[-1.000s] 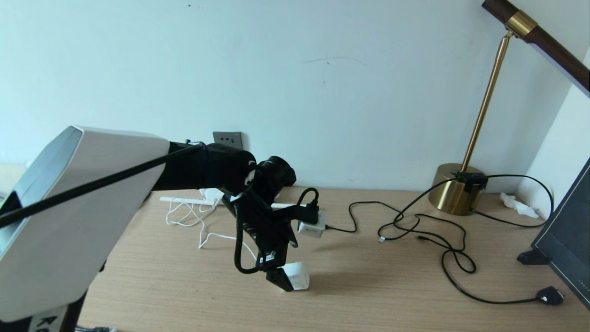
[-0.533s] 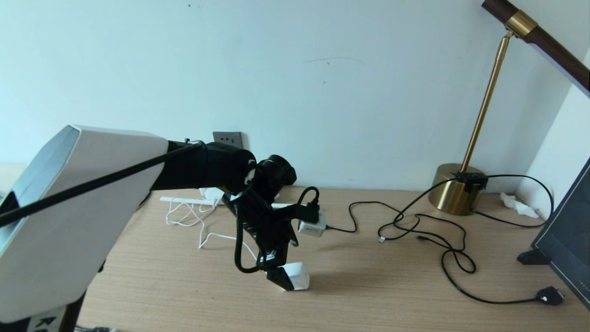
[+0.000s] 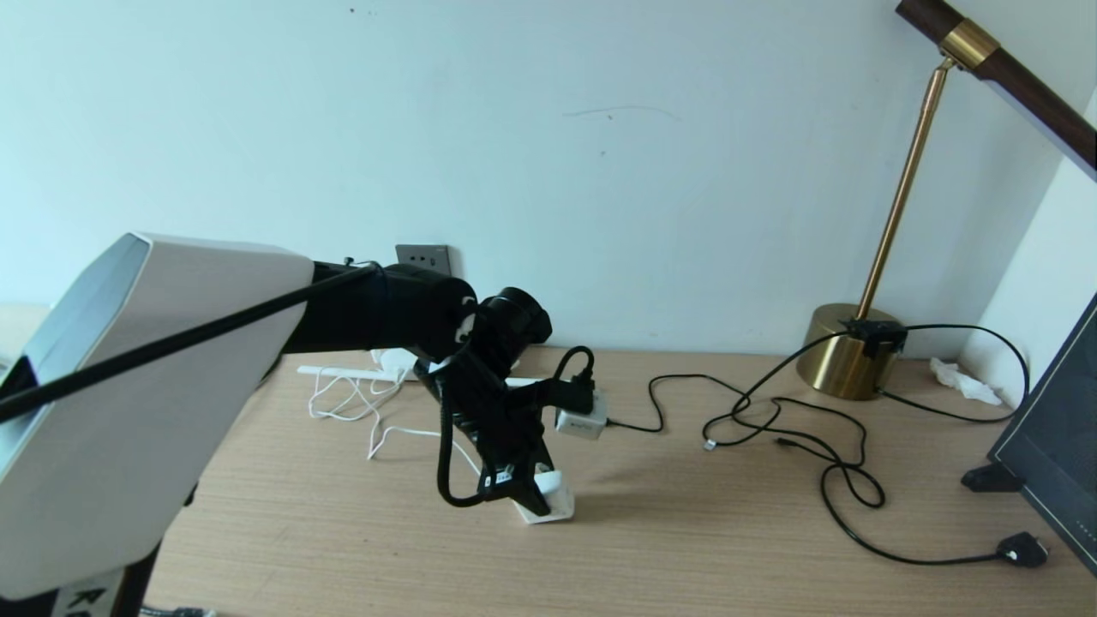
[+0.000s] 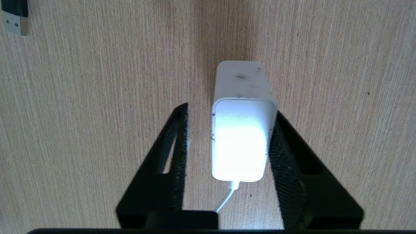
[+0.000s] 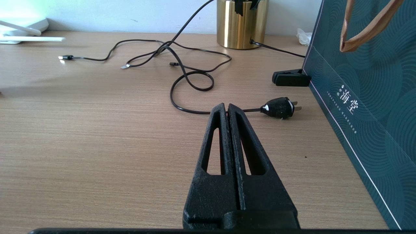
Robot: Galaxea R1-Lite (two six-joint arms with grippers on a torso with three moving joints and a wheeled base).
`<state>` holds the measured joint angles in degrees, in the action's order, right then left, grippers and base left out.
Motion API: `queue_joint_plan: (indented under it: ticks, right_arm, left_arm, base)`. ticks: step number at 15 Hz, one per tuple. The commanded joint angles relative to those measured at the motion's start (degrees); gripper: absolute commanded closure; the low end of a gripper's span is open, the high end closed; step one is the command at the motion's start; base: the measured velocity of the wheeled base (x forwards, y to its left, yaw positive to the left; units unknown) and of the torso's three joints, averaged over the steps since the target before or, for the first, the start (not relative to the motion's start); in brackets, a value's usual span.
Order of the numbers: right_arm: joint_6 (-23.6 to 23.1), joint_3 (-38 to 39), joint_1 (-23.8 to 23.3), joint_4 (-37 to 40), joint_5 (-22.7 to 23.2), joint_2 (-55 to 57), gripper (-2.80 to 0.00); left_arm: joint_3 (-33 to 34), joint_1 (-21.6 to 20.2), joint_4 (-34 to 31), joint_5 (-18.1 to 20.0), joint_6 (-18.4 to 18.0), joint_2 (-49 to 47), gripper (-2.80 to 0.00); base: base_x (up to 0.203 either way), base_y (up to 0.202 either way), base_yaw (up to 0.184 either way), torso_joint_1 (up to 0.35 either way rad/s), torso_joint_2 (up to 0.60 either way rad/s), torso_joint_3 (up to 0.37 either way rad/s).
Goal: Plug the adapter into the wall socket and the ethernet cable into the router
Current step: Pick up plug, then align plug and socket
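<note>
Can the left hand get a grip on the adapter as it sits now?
Probably yes. The left hand is already down at the desk with the adapter between its fingers: one finger is against its side, the other stands a small gap off. Nothing blocks it; only the adapter's cord runs back toward the wrist.

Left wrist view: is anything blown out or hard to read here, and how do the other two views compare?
Left wrist view: the adapter's near face is washed out by glare, though its edges and the left gripper's fingers stay clear. Head view: even light, with a soft shadow beside the adapter. Right wrist view: the router is overexposed.
</note>
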<state>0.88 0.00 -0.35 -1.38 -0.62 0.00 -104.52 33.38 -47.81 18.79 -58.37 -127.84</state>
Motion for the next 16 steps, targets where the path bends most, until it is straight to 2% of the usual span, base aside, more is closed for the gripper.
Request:
queue_joint_plan:
  ticks: [1,5,9,14,16]
  right_arm:
    - [0.0,0.7,0.0,0.0,0.0,0.0,0.0]
    - [0.0,0.7,0.0,0.0,0.0,0.0,0.0]
    - [0.0,0.7,0.0,0.0,0.0,0.0,0.0]
    - [0.0,0.7,0.0,0.0,0.0,0.0,0.0]
    - [0.0,0.7,0.0,0.0,0.0,0.0,0.0]
  left_arm:
    - [0.2,-0.1,-0.4,0.1,-0.3,0.4,0.0]
    - [1.4,-0.1,-1.5,0.1,-0.3,3.8,0.0]
    - [6.5,-1.0,-1.8,0.3,0.6,12.9,0.0]
    - [19.6,-6.7,-1.5,2.2,2.1,31.7,0.0]
    - [26.8,-11.8,-1.0,4.8,3.4,39.3,0.0]
  base:
    - [0.0,0.0,0.0,0.0,0.0,0.0]
    - [0.0,0.0,0.0,0.0,0.0,0.0]
    - [0.0,0.0,0.0,0.0,0.0,0.0]
    - [0.0,0.0,0.0,0.0,0.0,0.0]
    - [0.0,0.0,0.0,0.0,0.0,0.0]
